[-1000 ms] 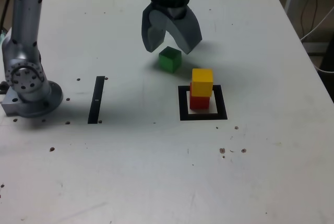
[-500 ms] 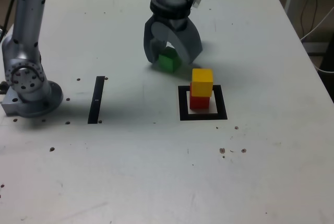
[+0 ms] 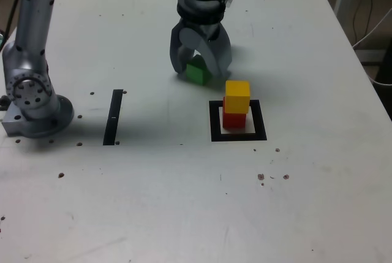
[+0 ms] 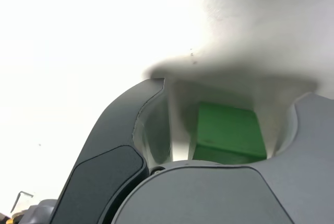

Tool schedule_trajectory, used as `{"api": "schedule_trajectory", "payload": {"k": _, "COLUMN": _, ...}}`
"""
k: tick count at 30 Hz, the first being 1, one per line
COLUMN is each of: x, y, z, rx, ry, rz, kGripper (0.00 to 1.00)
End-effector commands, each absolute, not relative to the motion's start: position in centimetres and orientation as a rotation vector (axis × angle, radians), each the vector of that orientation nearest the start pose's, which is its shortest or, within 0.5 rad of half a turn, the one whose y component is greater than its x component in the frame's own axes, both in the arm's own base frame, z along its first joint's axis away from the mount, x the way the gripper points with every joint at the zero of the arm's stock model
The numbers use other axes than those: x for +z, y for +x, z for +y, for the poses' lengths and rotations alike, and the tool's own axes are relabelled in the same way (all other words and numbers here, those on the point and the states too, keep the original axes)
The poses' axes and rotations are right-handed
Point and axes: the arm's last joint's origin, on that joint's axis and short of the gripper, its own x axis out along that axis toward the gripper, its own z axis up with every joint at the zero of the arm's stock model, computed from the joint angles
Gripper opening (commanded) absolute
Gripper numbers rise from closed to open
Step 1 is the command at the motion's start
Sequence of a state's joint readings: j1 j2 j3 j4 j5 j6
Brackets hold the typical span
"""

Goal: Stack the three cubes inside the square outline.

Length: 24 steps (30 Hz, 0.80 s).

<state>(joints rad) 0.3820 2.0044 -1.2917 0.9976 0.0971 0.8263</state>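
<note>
Cube (image 3: 198,72) between the tool's (image 3: 198,72) open jaws looks matte green.

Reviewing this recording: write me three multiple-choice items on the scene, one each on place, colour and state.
1. Where is the red cube?
A) on the black strip
B) inside the square outline
C) between the jaws

2. What colour is the cube on top of the red one?
A) yellow
B) green
C) blue

3. How does the gripper stand?
A) closed on the yellow cube
B) fully shut, empty
C) open around the green cube

1 B: the black frame surrounds its base.
2 A: the upper cube shows yellow.
3 C: the wrist view shows gaps beside the green cube.
</note>
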Motion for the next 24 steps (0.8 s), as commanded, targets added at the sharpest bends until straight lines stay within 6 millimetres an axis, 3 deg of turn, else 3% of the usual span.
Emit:
{"api": "schedule_trajectory", "payload": {"k": 1, "x": 20.47, "y": 30.71, "z": 12.80, "rx": -0.360, "ry": 0.364, "rz": 1.711, "kGripper": 0.41}}
{"api": "schedule_trajectory", "payload": {"k": 24, "x": 20.84, "y": 30.62, "z": 12.73, "rx": -0.357, "ry": 0.360, "rz": 1.703, "kGripper": 0.41}}
